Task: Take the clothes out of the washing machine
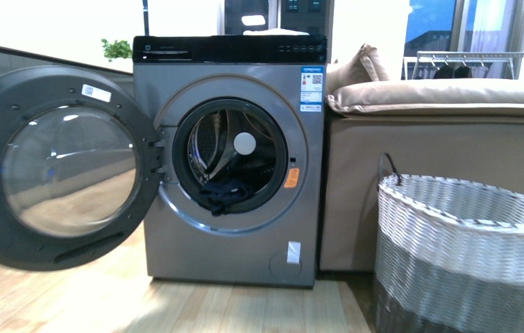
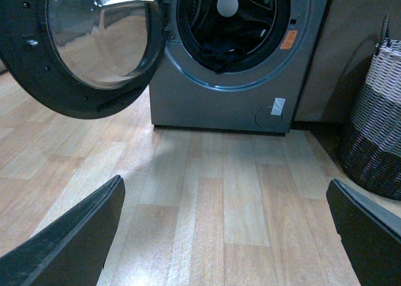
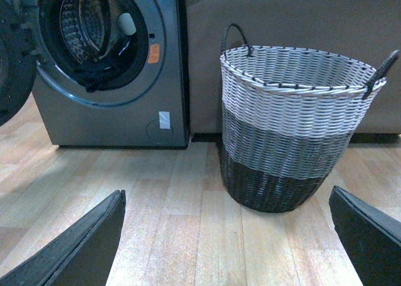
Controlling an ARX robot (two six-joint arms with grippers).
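Note:
The grey washing machine [image 1: 175,229] stands ahead with its round door [image 1: 57,166] swung open to the left. The dark clothes [image 1: 223,195] lie at the drum's lower front lip. They also show in the left wrist view [image 2: 218,52] and the right wrist view [image 3: 97,79]. My left gripper [image 2: 229,236] is open and empty, low over the wooden floor, well short of the washing machine [image 2: 213,104]. My right gripper [image 3: 229,236] is open and empty over the floor, facing the basket. Neither arm shows in the front view.
A grey-and-white woven basket [image 1: 463,260] stands on the floor to the right of the washer; it also shows in the right wrist view [image 3: 294,123]. A beige sofa [image 1: 439,139] with cushions stands behind it. The floor is light wood planks [image 2: 213,192].

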